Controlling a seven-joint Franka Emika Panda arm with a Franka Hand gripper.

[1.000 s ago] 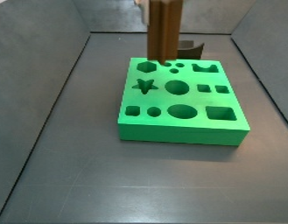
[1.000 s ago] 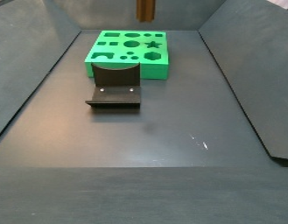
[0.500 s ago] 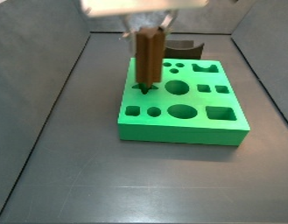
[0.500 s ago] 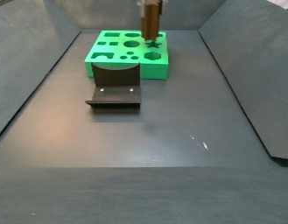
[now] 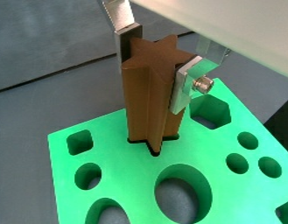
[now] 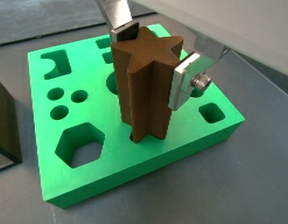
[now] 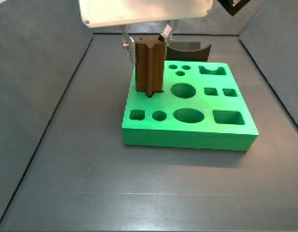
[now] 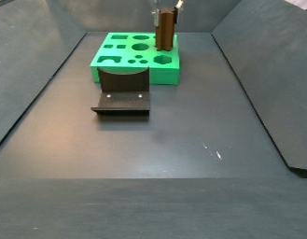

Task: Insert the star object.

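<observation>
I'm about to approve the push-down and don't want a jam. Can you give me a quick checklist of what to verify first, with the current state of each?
1. Grip: the gripper is shut on the star object, a silver finger flat against its side. Ok.
2. Piece upright: it stands vertical in both side views. Ok.
3. Over the right hole: its lower end meets the green block at the star-shaped opening in a wrist view. Ok.
4. Ridges matched to the hole's points: they line up in a wrist view. Ok.
5. Depth so far: most of the piece is above the block. Not yet seated.
6. Path clear: the fixture stands apart from the block. Ok.
</observation>
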